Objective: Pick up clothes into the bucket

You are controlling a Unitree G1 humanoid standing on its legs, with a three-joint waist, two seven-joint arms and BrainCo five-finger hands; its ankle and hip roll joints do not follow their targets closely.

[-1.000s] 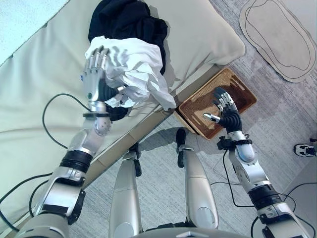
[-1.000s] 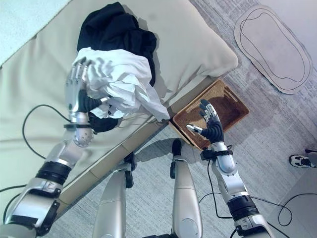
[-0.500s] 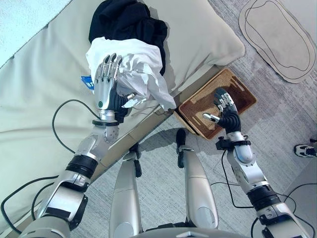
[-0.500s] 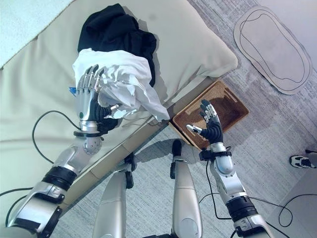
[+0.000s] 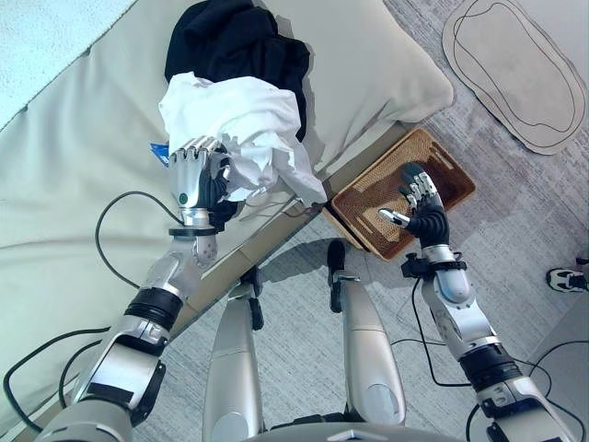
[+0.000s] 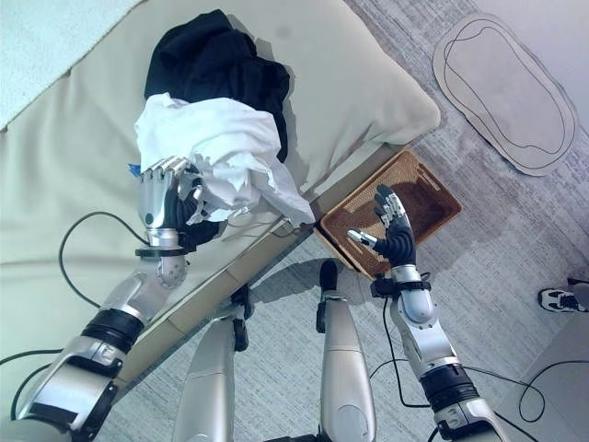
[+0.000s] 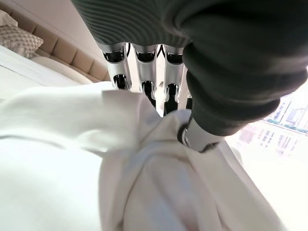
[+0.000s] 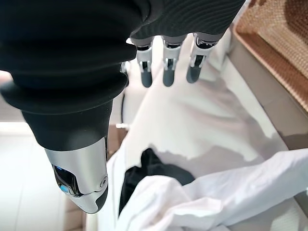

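Beige padded bed (image 5: pixel 83 138) across the upper left, grey carpet (image 5: pixel 304 276) beyond its edge, a pale oval mat (image 5: pixel 515 69) off to the far right. Left hand (image 5: pixel 195 175) closing on the near edge of a crumpled white cotton garment (image 5: pixel 244 124), fingers (image 7: pixel 144 72) buried in the folds and thumb pinching from the other side in the left wrist view. Best done by getting that clench tight and lifting well up before swinging right, since a long white tail droops over the bed's edge (image 5: pixel 308 184) and would likely snag or drag otherwise. Worth gathering only the white piece: a black bunched garment (image 5: pixel 235 41) lies just behind and partly under it, touching, and could ride along or tumble off. Target for the drop: a brown woven rectangular basket (image 5: pixel 368 198) on the carpet just beside the bed's corner, near the hanging tail. Right hand (image 5: pixel 419 204) hovering over that basket with fingers spread and relaxed, holding nothing, well apart from the cloth. Probably wise to clear it aside, or use it to steady the basket's rim, before the release.
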